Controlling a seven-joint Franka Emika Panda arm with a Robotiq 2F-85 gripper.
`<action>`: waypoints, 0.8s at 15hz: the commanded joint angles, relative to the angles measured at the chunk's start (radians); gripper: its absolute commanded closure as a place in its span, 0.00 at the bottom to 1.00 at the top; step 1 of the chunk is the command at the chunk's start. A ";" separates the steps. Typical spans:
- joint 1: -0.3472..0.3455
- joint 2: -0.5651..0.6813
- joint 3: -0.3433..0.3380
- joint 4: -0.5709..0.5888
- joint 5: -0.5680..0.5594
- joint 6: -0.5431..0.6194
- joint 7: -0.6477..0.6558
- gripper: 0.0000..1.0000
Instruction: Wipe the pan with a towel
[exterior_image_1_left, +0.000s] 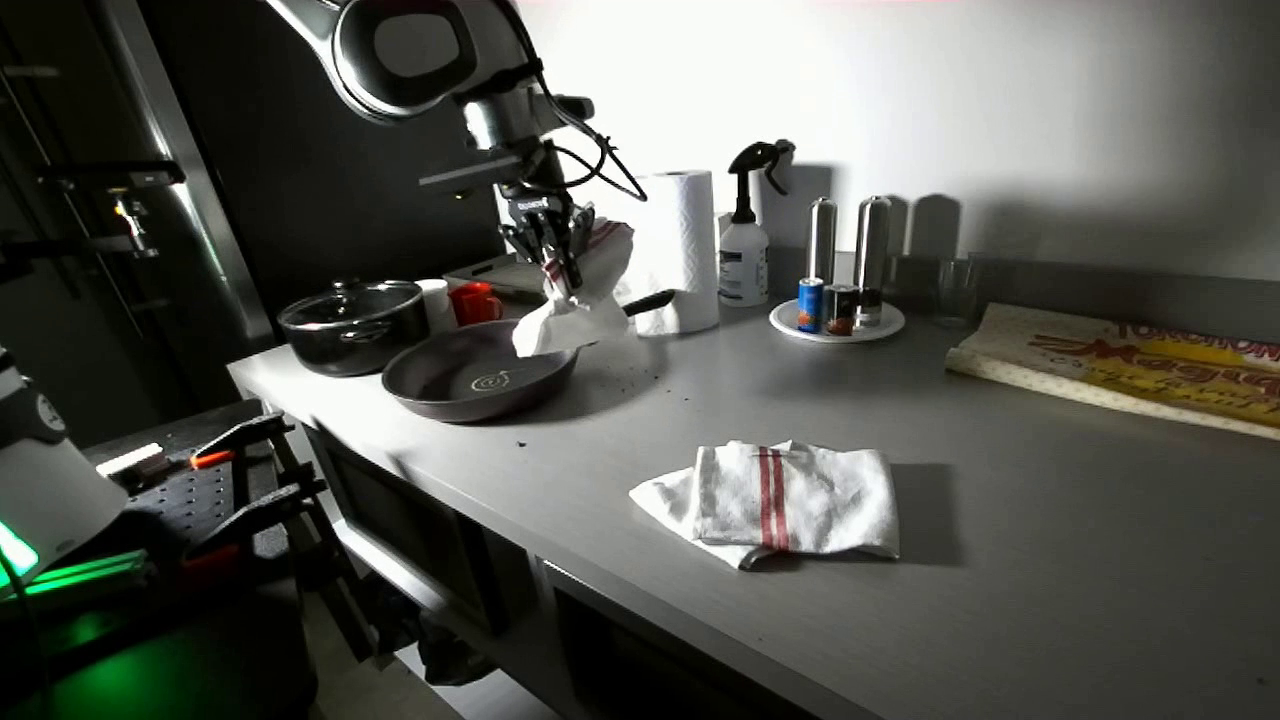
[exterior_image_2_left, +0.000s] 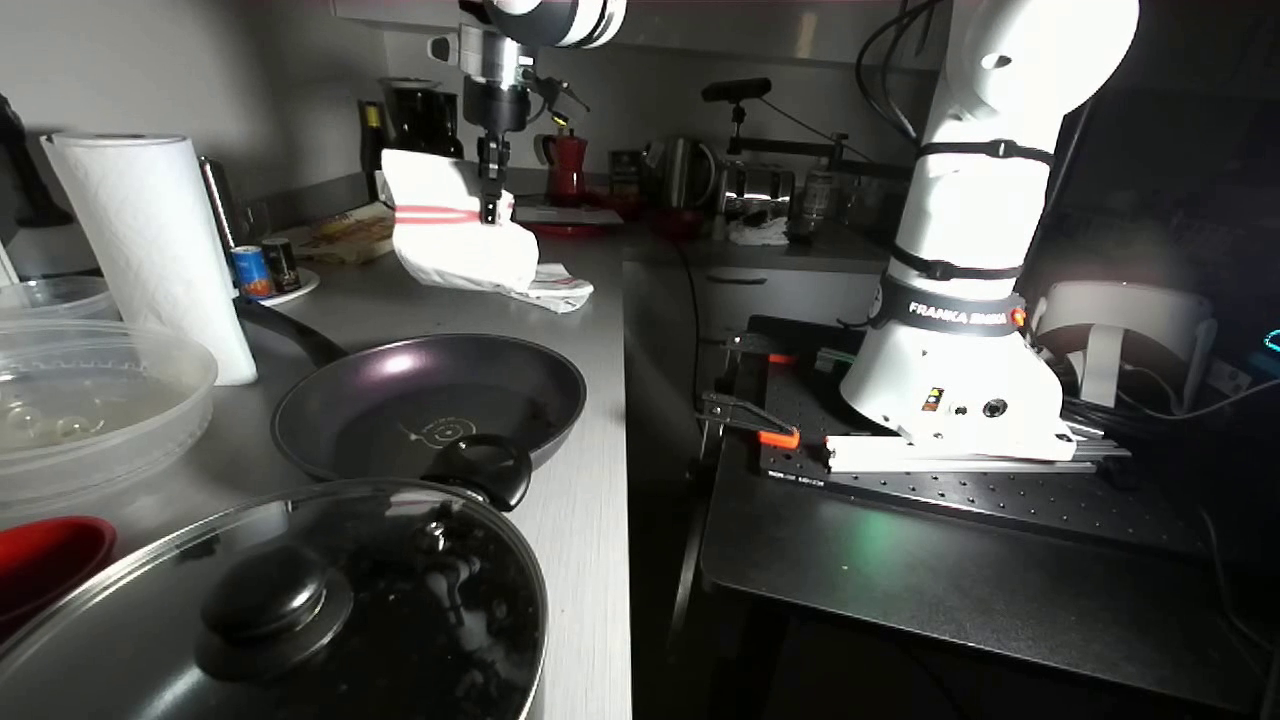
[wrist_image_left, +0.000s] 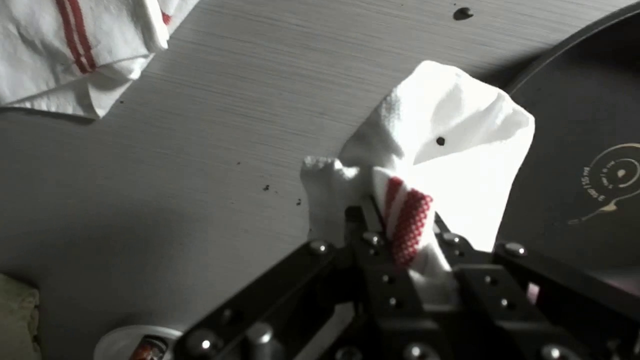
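Observation:
My gripper (exterior_image_1_left: 562, 280) is shut on a white towel with red stripes (exterior_image_1_left: 572, 325), bunched between its fingers. The gripper also shows in an exterior view (exterior_image_2_left: 490, 212) and the wrist view (wrist_image_left: 397, 220). The held towel hangs down above the counter, beside the pan. In the wrist view, the towel (wrist_image_left: 465, 195) overlaps the rim of the dark pan (wrist_image_left: 560, 130). The pan sits on the counter in both exterior views (exterior_image_1_left: 450, 400) (exterior_image_2_left: 370, 425), its inside bare. A second striped towel (exterior_image_1_left: 830, 500) lies folded on the counter; it also shows in the wrist view (wrist_image_left: 35, 55).
A lidded black pot (exterior_image_1_left: 350, 345) and a red cup (exterior_image_1_left: 475, 303) stand beside the pan. A paper roll (exterior_image_1_left: 690, 250), spray bottle (exterior_image_1_left: 743, 265) and plate with cans (exterior_image_1_left: 785, 325) stand near the wall. Dark crumbs (wrist_image_left: 266, 188) lie on the counter. Plastic tubs (exterior_image_2_left: 100, 440) stand beside the pan.

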 joint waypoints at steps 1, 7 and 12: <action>0.064 -0.056 0.011 -0.059 0.018 0.006 -0.012 0.96; 0.159 -0.013 0.038 -0.086 -0.009 -0.014 0.018 0.96; 0.198 0.090 0.023 -0.090 -0.098 -0.006 0.082 0.96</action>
